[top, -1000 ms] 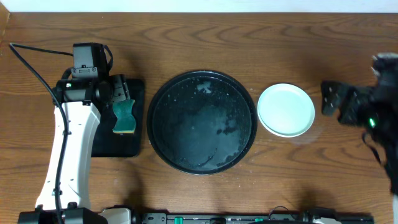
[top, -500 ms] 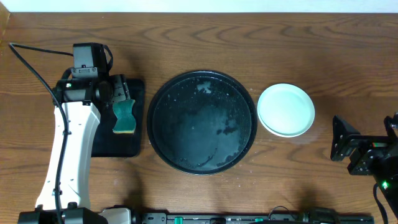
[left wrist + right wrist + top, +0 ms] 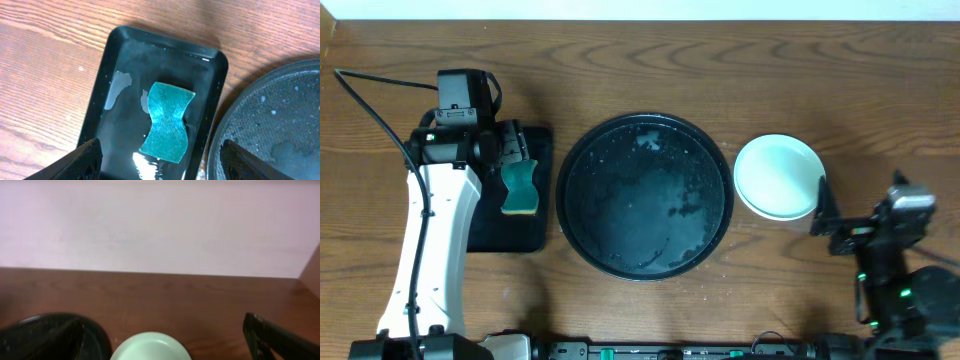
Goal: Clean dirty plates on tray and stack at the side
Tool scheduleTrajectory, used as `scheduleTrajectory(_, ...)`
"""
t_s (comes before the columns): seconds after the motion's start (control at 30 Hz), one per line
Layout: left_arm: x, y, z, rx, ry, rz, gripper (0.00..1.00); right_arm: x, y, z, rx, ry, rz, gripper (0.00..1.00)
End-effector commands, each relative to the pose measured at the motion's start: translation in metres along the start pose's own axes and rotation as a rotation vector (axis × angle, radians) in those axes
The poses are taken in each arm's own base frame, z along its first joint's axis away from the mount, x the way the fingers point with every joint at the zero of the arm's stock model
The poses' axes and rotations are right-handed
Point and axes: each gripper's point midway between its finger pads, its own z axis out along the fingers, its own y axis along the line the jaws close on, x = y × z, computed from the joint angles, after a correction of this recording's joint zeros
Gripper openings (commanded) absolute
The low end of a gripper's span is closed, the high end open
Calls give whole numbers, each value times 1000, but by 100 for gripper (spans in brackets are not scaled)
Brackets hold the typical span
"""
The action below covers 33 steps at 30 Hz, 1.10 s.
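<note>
right arm swung inward, claw (image 3: 828, 215) spread, level beside plates (image 3: 778, 177).

The wooden table (image 3: 650, 70) bears round black tray (image 3: 620, 200), rectangular tray (image 3: 510, 235), pale plate (image 3: 775, 175)

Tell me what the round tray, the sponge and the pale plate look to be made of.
Round tray: probably plastic, glossy black; it mirrors light between the water drops. Sponge: likely soft foam with a teal scouring face, judging by its rough, speckled texture. Pale plate: likely plastic, smooth matte mint with no hard glints; ceramic cannot be ruled out.
</note>
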Motion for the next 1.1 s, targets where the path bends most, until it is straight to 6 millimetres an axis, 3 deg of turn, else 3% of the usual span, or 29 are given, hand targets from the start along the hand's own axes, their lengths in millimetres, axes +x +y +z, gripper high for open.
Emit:
scheduleTrajectory(0.0, -2, 3, -1, -10, -2, 6, 76, 40, 6, 4, -23, -22, -23, 99)
scheduleTrajectory(0.17, -2, 3, -1, -10, -2, 6, 76, 79, 12, 7, -43, -80, -31, 99)
scheduleTrajectory(0.33, -2, 3, -1, -10, -2, 6, 76, 98, 16, 9, -59, -129, -37, 99)
scheduleTrajectory(0.57, -2, 3, -1, -10, -2, 6, 76, 132, 17, 14, -65, -19, -25, 99)
scheduleTrajectory(1.07, -2, 3, -1, -10, -2, 6, 76, 130, 17, 14, -64, -25, -26, 99)
